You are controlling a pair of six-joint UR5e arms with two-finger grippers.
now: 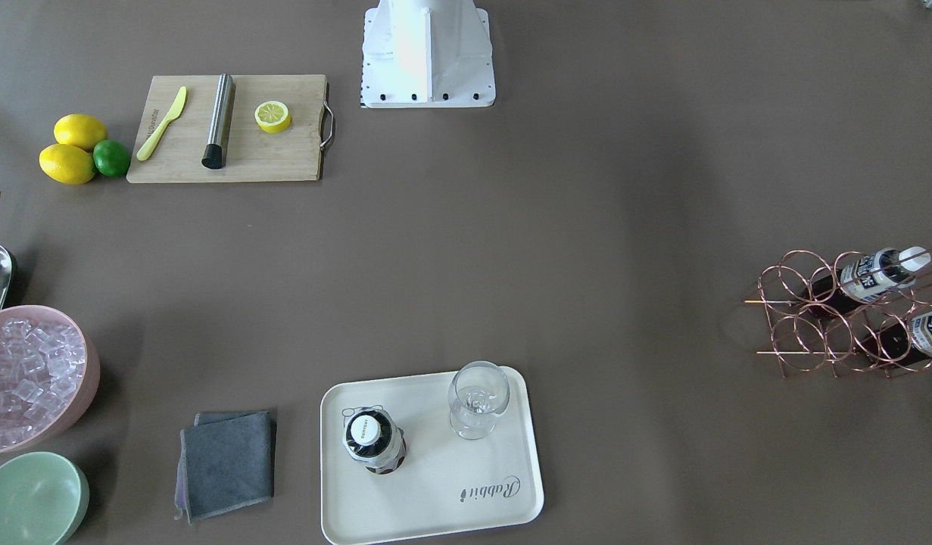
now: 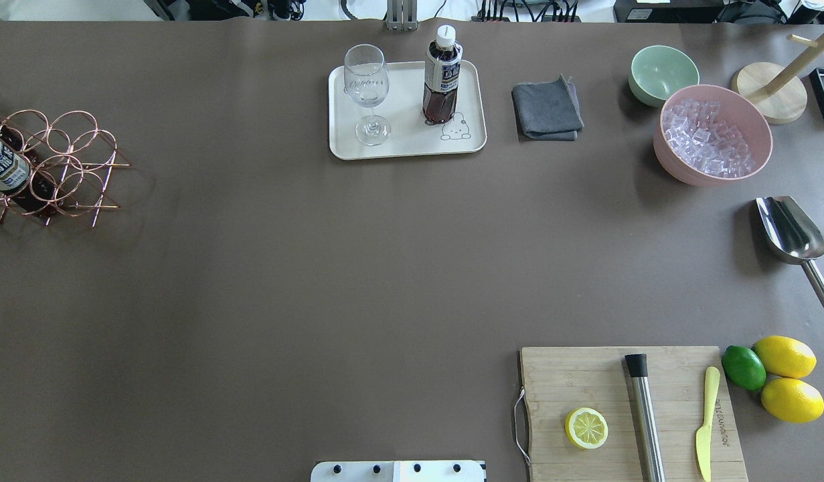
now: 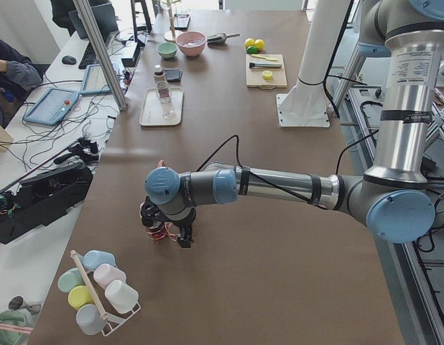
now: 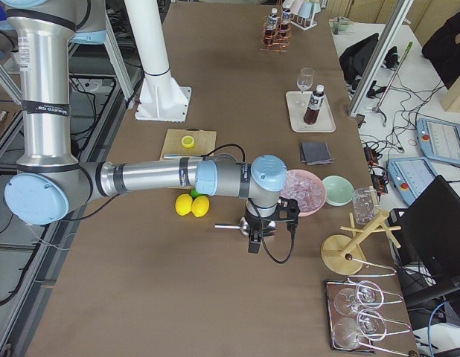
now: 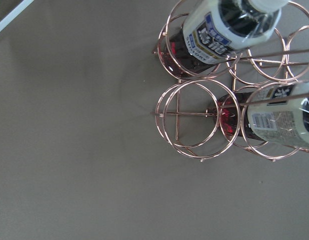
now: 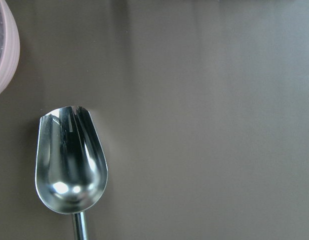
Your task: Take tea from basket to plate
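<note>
One tea bottle (image 2: 442, 77) stands upright on the cream plate (image 2: 405, 146), beside a clear glass (image 2: 367, 87); it also shows in the front view (image 1: 375, 440) on the plate (image 1: 435, 503). Two more tea bottles (image 1: 874, 276) (image 1: 924, 333) stand in cells of the copper wire basket (image 1: 810, 322) at the table's left end (image 2: 70, 161). The left wrist view looks down on the basket (image 5: 197, 117) and both bottles (image 5: 227, 25). My left gripper (image 3: 167, 236) hangs over the basket; I cannot tell whether it is open. My right gripper (image 4: 271, 227) hangs over a steel scoop; it is open.
A pink bowl of ice (image 2: 713, 134), a mint-green bowl (image 2: 663, 73), a grey cloth (image 2: 547, 108) and a wooden stand (image 2: 770, 100) lie right of the plate. The steel scoop (image 2: 793, 237) lies near the right edge. A cutting board (image 2: 629, 415) holds a half lemon, muddler and knife, with lemons and a lime (image 2: 743, 367) beside it.
</note>
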